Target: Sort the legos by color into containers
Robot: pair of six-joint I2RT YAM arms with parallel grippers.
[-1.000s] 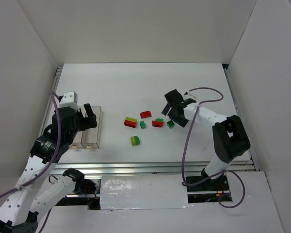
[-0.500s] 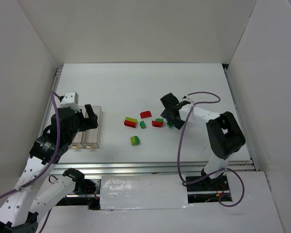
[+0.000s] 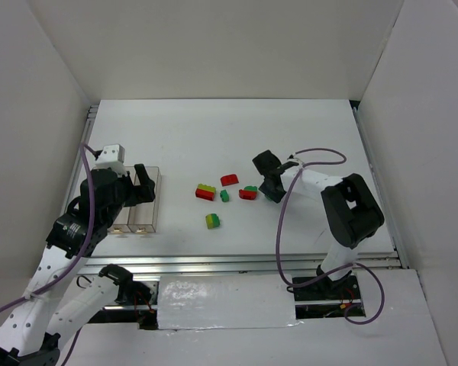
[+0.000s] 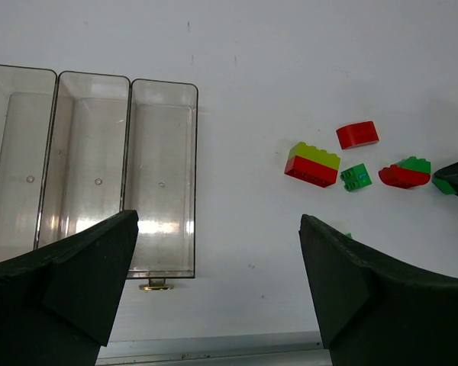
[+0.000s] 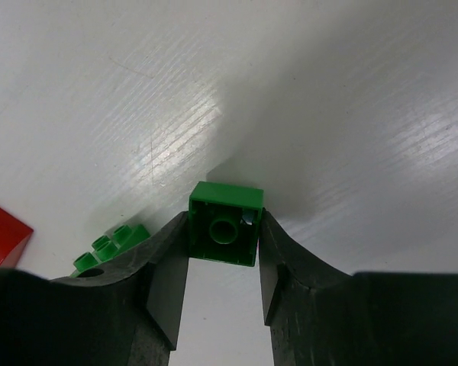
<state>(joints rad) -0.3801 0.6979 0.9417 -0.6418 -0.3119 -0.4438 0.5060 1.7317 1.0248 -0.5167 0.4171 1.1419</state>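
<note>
left gripper (image 4: 217, 219): jaws wide, nothing between them. We see it above the near end of the containers, on the table's left side.
containers (image 4: 130, 152): three clear trays joined side by side, flat on the white table (image 3: 305, 130), long sides running away from the arms.
legos, loose: all on the table right of the trays, well apart from them.
red/yellow-green brick (image 4: 313, 164): leftmost of the cluster, yellow-green layer on the red one.
yellow-green/green brick (image 3: 213, 221): alone, nearer the arms than the rest.
small green brick (image 4: 356, 177): just right of the red/yellow-green one.
red curved piece (image 4: 357, 134): farthest from the arms, behind the small green brick.
red/green piece (image 4: 405, 173): next to the right, just beside the right arm's fingers.
right gripper (image 5: 223, 229): narrow, fingers clamped on both sides of one green brick (image 5: 226, 223).
green brick, height: low at the table surface; we cannot tell whether it touches.
</note>
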